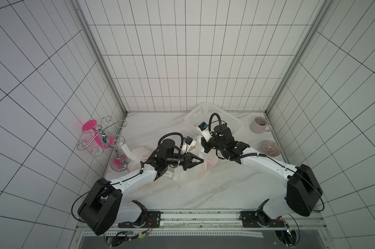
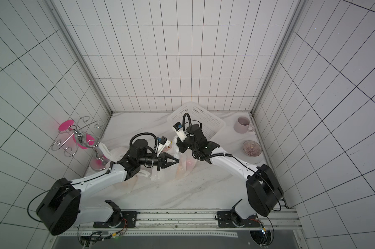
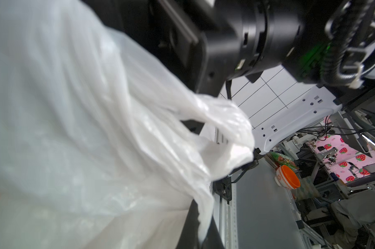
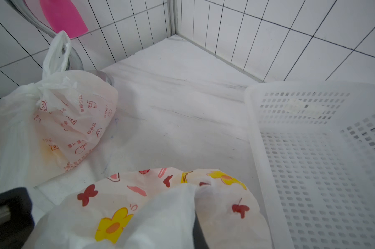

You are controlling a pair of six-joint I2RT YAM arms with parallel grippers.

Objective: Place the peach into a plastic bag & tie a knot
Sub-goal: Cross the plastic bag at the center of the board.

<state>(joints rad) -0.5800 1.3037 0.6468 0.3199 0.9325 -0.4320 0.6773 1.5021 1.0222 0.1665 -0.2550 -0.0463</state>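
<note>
Right wrist, flower-printed plastic bag (image 4: 113, 226), crumpled

left arm (image 1: 130, 179) reaches to mid-frame | left gripper (image 1: 199, 160) jaws pressed together, pointing right | right arm (image 1: 266, 163) bent inward | right gripper (image 1: 204, 148) closed, just above

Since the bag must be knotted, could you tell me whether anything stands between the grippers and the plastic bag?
Nothing visible does: the left gripper and the right gripper are both shut on the plastic bag itself. The tied bag and the basket sit aside.
</note>
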